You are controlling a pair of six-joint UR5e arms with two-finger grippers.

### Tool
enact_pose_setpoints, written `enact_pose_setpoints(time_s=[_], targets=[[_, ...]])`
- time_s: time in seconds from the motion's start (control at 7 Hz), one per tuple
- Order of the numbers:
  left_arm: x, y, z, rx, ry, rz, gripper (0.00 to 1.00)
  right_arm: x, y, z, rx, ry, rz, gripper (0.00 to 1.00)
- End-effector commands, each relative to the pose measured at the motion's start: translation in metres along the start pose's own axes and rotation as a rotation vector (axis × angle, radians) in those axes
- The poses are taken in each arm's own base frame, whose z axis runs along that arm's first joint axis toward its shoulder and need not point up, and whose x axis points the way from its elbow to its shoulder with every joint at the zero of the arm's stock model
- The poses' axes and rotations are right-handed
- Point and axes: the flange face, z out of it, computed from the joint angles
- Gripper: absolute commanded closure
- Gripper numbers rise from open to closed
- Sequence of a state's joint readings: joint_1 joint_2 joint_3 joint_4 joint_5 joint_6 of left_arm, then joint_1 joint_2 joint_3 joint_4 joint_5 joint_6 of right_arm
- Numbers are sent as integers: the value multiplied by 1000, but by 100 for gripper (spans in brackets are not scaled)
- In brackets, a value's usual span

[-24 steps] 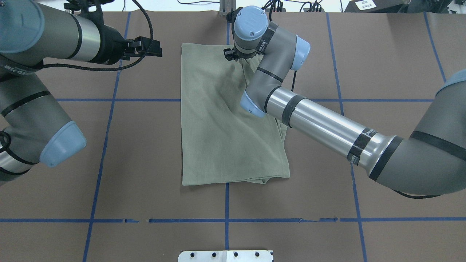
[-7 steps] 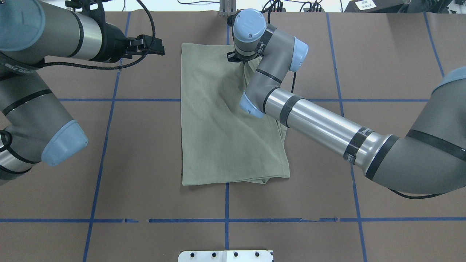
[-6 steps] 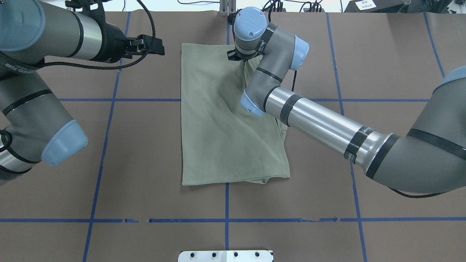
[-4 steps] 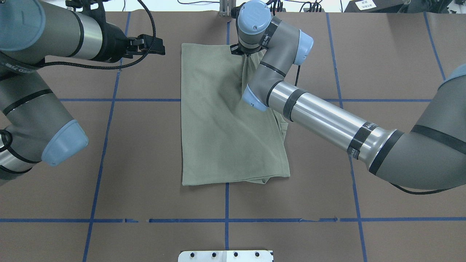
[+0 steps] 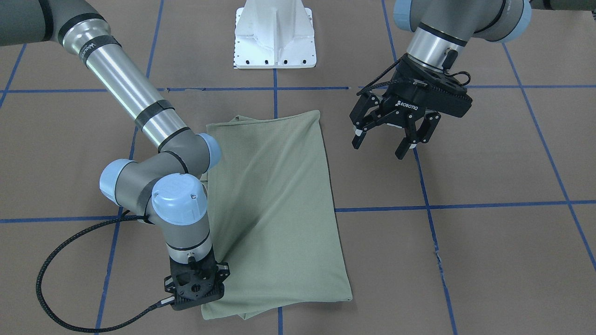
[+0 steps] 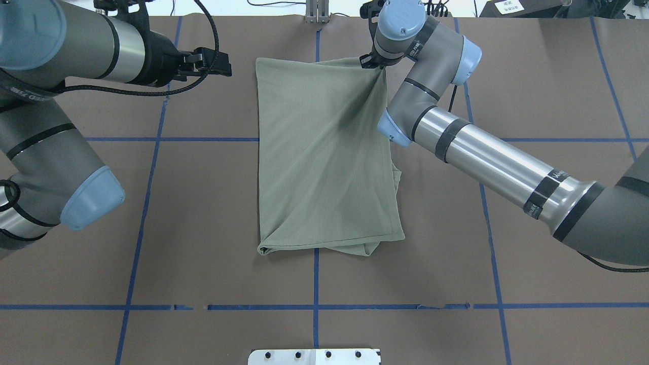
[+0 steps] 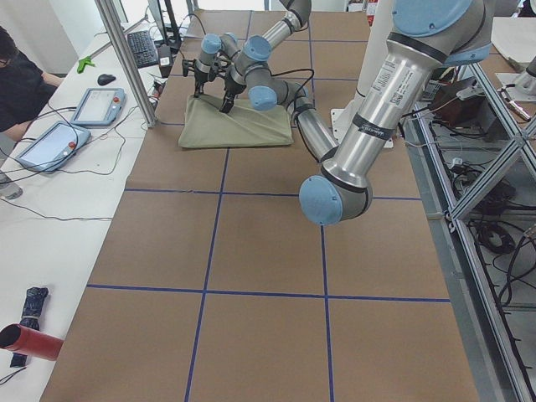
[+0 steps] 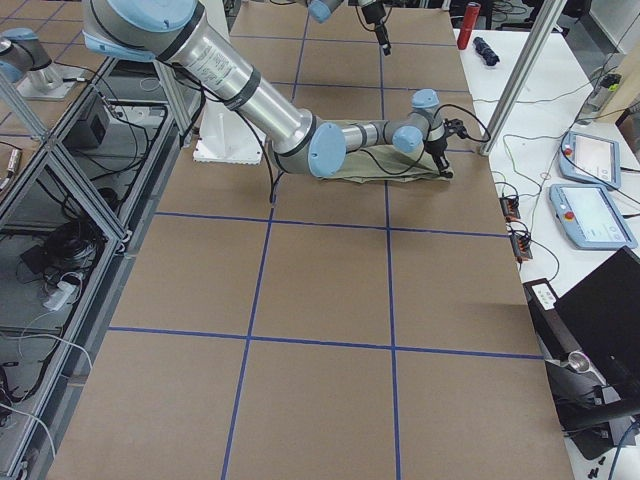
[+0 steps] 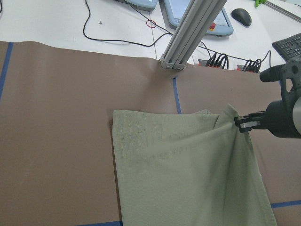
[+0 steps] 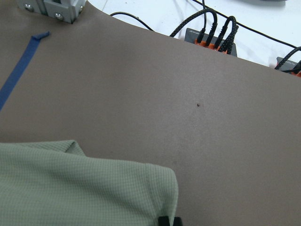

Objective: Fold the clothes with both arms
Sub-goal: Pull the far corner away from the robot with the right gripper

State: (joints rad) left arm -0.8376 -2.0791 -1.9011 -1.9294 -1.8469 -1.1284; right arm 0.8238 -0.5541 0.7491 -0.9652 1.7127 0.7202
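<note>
The clothes, a sage-green shirt (image 6: 324, 162) folded into a tall rectangle, lie flat on the brown table. My right gripper (image 6: 372, 63) is shut on the shirt's far right corner and holds it just off the table, so diagonal creases run down from the pinch. That pinch shows in the left wrist view (image 9: 239, 123), and the green corner (image 10: 141, 188) fills the bottom of the right wrist view. My left gripper (image 5: 378, 149) hangs open and empty above bare table, beside the shirt's far left corner (image 6: 258, 61).
The white pedestal base (image 5: 274, 37) stands at the robot's side of the table. An aluminium post (image 9: 188, 33) and plugged cables (image 10: 211, 28) sit just past the far edge. A person (image 7: 17, 84) sits at a side desk with control pendants.
My right gripper has carried the shirt's far corner to the right, spreading the top layer wider. The near left hem has curled up slightly. The left arm has barely moved.
</note>
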Motion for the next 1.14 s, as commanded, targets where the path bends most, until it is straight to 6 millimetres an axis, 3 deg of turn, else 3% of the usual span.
enact_pose_setpoints(time_s=[0.0, 0.43, 0.71, 0.86, 1.0], targets=[[-3, 0, 2, -1, -6, 0, 1, 1, -3, -11, 23, -13, 2, 0], [-9, -1, 10, -9, -22, -10, 1, -5, -19, -38, 34, -77, 15, 0], [-9, 5, 13, -22, -19, -107, 1, -20, -24, -91, -81, -160, 30, 0], [-4, 15, 16, -33, 2, -188, 1, -30, -21, -117, -152, -213, 44, 0], [3, 42, 27, -71, 35, -307, 1, -27, -5, -128, -217, -288, 111, 0]])
